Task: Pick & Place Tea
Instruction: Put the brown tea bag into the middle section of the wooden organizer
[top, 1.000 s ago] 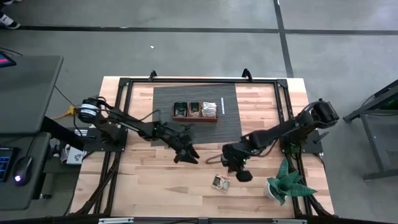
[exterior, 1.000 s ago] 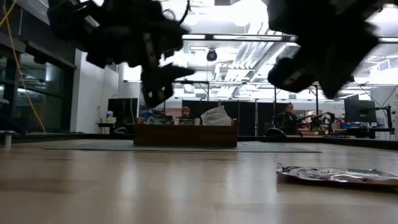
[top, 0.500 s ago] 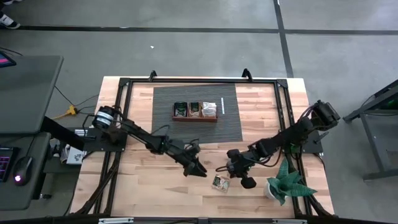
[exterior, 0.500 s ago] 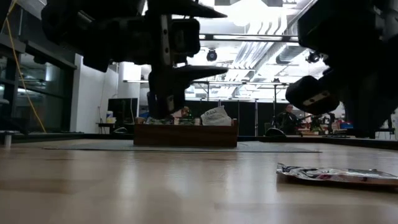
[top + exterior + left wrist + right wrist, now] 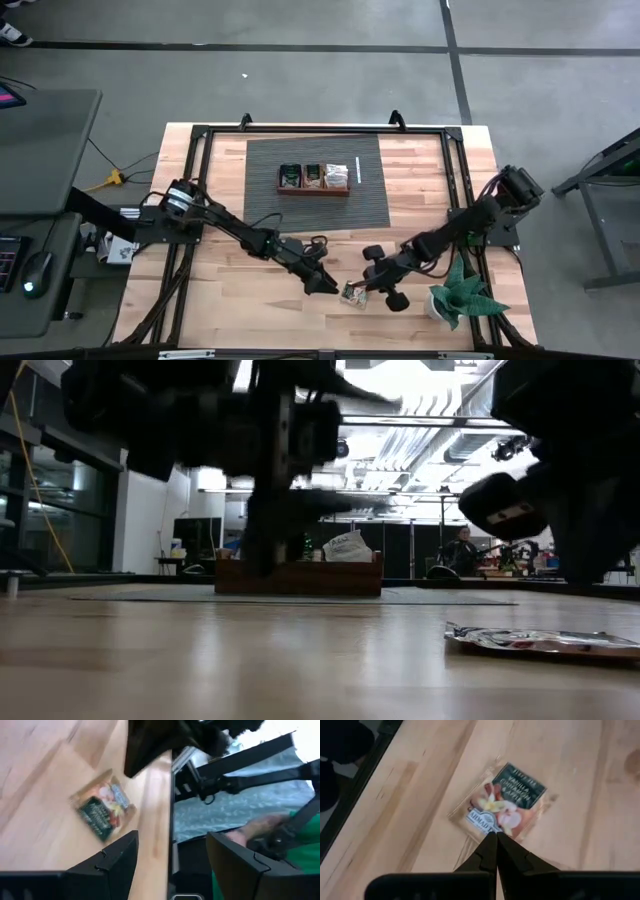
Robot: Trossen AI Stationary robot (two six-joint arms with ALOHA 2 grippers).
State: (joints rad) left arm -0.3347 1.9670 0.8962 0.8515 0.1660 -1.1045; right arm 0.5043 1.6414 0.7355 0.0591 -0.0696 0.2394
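One tea sachet [image 5: 354, 293], dark green with an orange-and-white picture, lies flat on the bare wood near the table's front edge, also the tea sachet [image 5: 545, 641]. My left gripper [image 5: 330, 287] hovers open just left of it, with the sachet [image 5: 102, 810] ahead of its fingers. My right gripper [image 5: 368, 287] is shut and slants down from the right, its tips over the sachet's [image 5: 507, 802] edge. More sachets stand in the wooden tray [image 5: 313, 188] on the dark mat. My right gripper's shut fingertips [image 5: 492, 840] stand at the sachet's edge [image 5: 482, 825], slanting down at it from the table's right. I cannot tell whether they touch it. The sachet lies flat on the wood.
A dark mat [image 5: 370, 205] covers the far middle of the table under the tray. A small green plant [image 5: 460, 295] stands at the near right, close in front of my right arm. A black frame [image 5: 200, 135] runs around the table. Bare wood lies left of the sachet.
My left gripper has swept toward the near edge and rightward, down toward the sachet, rolling as it went, and it has stayed open. My right gripper has sunk and moved toward the near edge onto the sachet's right side, still shut. The sachet has not moved.
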